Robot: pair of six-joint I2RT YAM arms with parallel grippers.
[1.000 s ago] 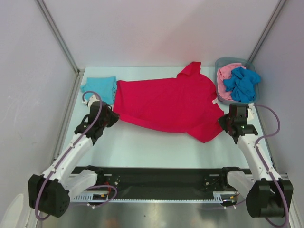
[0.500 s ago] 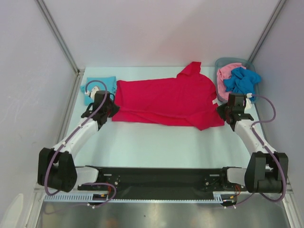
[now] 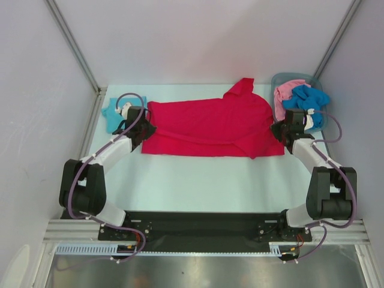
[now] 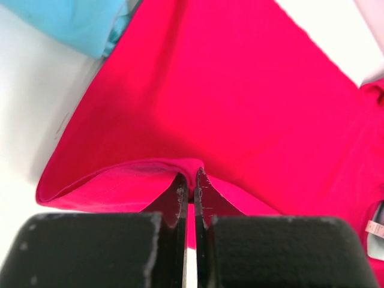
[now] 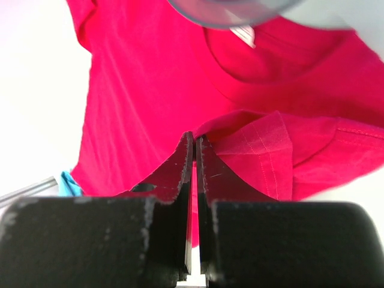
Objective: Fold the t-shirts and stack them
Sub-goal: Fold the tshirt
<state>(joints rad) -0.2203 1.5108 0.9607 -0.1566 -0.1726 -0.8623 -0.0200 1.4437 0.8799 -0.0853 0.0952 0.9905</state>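
A bright red t-shirt (image 3: 210, 123) lies spread across the back of the table, its near edge folded up over itself. My left gripper (image 3: 146, 128) is shut on the red cloth at the shirt's left edge; the pinched fold (image 4: 191, 170) shows between its fingers. My right gripper (image 3: 277, 129) is shut on the red cloth (image 5: 198, 133) at the shirt's right edge, near a sleeve (image 5: 264, 150). A folded light teal t-shirt (image 3: 114, 114) lies at the back left, partly behind the left arm. Pink (image 3: 287, 91) and blue (image 3: 307, 101) t-shirts are heaped in the bin.
A grey plastic bin (image 3: 279, 114) stands at the back right corner, close to my right gripper. Metal frame posts and white walls enclose the table on three sides. The black base rail (image 3: 198, 228) runs along the near edge.
Both grippers carried the red shirt's near edge toward the back, folding it over the shirt. Both arms now reach farther back, and the shirt looks narrower front to back.
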